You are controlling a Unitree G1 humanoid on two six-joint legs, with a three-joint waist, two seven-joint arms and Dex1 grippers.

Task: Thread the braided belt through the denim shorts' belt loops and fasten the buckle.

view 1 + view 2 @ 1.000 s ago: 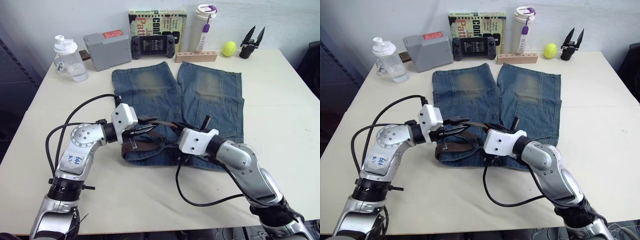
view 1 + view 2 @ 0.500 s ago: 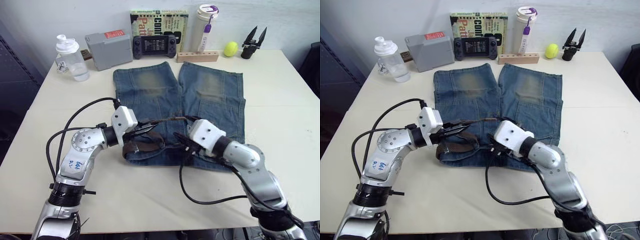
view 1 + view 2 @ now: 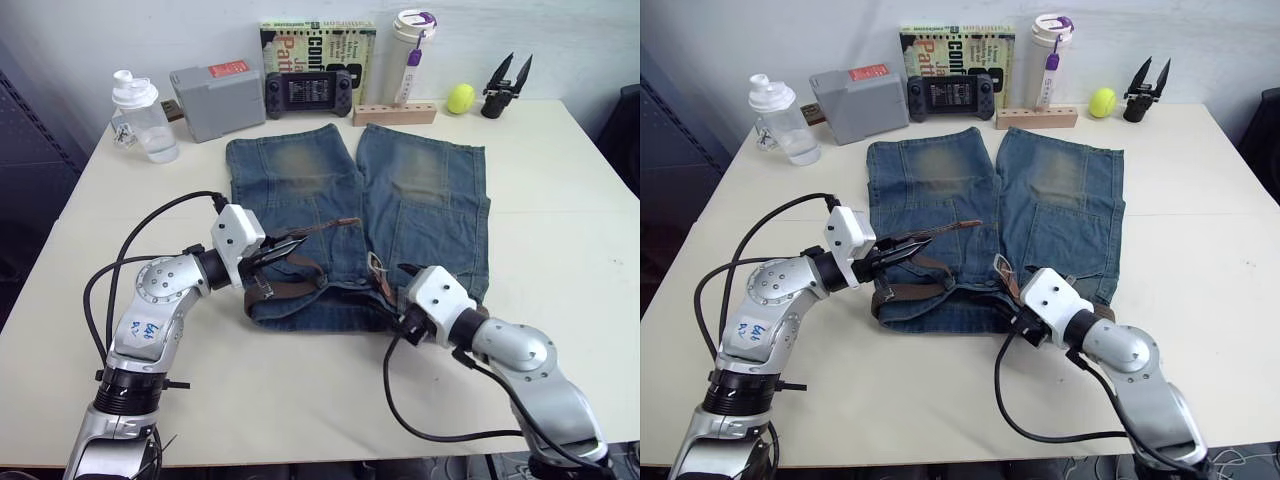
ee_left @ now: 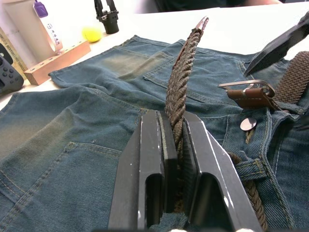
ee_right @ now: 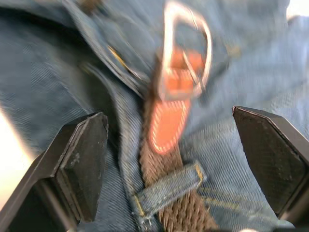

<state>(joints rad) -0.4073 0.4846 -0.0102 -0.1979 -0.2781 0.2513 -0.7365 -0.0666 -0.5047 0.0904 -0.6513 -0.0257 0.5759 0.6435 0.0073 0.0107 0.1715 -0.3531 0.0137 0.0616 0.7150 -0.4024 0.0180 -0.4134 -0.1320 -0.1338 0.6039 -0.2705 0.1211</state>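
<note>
Table (image 3: pixel 560 200): pale top carrying everything; along its far edge stand a book (image 3: pixel 317 48), a grey box (image 3: pixel 213 99), a game console (image 3: pixel 308 92) and a bottle (image 3: pixel 143 118).
Shorts (image 3: pixel 420 190): flat at the middle of the table, legs toward the far edge, waistband nearest the robot.
Belt (image 3: pixel 915 293): runs along the waistband under a belt loop (image 5: pixel 166 191); its free end rises off the denim, leather tip (image 4: pixel 201 22) in the air.
Left gripper (image 4: pixel 175 159): clamped tight on the belt's free end, above the left side of the shorts.
Right gripper (image 5: pixel 183 164): fingers spread wide, low over the waistband, straddling the buckle without touching it.
Buckle (image 5: pixel 186 53): silver frame lying on the denim at the waistband.
</note>
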